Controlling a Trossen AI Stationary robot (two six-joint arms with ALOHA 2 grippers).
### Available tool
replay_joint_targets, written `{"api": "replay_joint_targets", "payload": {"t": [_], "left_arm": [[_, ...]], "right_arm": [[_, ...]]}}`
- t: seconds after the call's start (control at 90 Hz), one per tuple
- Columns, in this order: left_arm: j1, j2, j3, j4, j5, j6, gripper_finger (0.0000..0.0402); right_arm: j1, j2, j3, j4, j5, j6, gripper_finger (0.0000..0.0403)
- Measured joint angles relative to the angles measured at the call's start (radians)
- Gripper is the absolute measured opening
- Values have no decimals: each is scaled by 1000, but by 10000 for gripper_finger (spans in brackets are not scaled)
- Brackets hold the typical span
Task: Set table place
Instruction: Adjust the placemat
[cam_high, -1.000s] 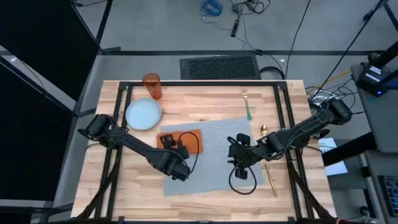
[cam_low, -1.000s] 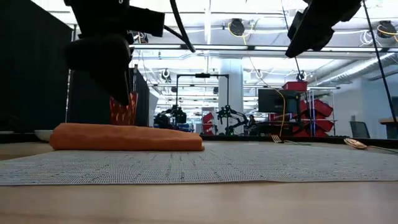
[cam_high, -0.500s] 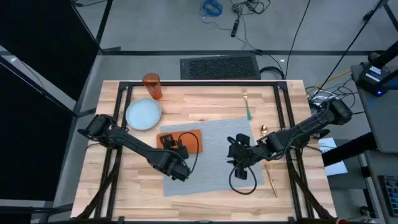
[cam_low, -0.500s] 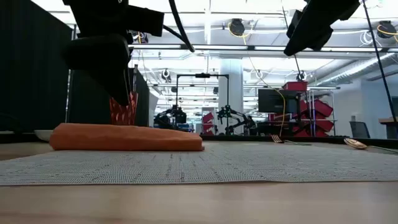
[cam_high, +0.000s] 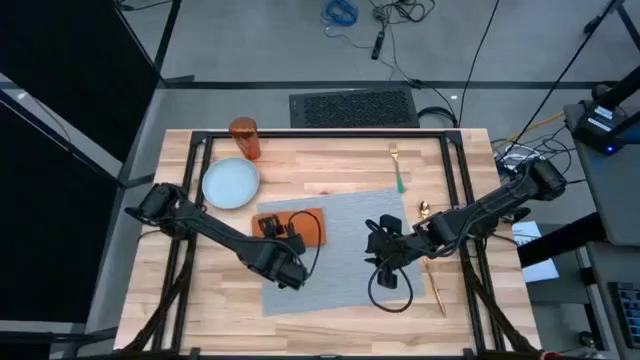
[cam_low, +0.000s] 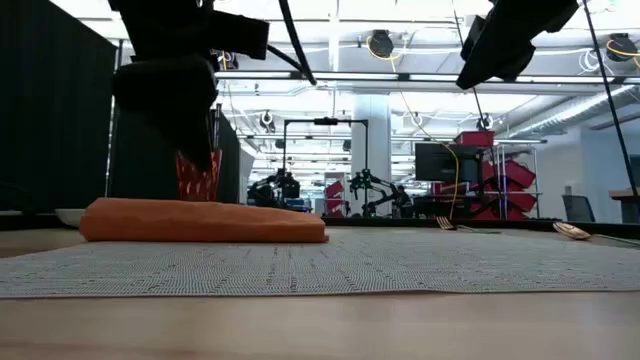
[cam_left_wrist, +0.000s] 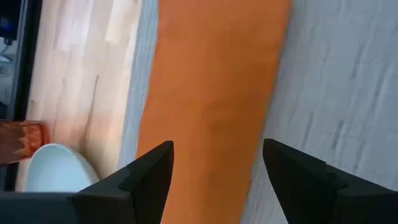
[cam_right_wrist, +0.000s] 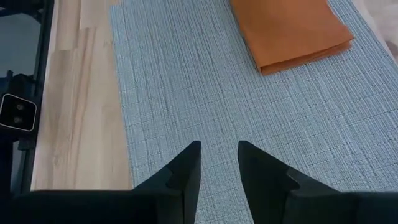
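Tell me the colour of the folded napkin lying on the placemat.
Orange; the napkin shows best in the right wrist view, lying on the grey woven placemat.

An overhead camera looked straight down on the whole counter (cam_high: 330, 160), taking in both arms and the surrounding floor. A second camera sat at counter height, facing level across the grey mat (cam_low: 330, 265) into the workshop beyond, the arms entering from above. The left wrist camera hung close over the orange napkin (cam_left_wrist: 211, 93), looking past the widely parted fingers of the left pincer (cam_left_wrist: 217, 174). The right wrist camera, farther off, looked across the mat past the nearly closed right pincer (cam_right_wrist: 219, 171). All four views shared the napkin and the mat beneath it.
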Motion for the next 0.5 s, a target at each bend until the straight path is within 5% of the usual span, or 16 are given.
{"api": "replay_joint_targets", "payload": {"t": [0.289, 0.5], "left_arm": [[0, 0, 0, 126, -1, 0, 233], [0, 0, 0, 221, -2, -1, 233]], "right_arm": [[0, 0, 0, 0, 0, 2, 94], [0, 0, 0, 2, -4, 273, 94]]}}
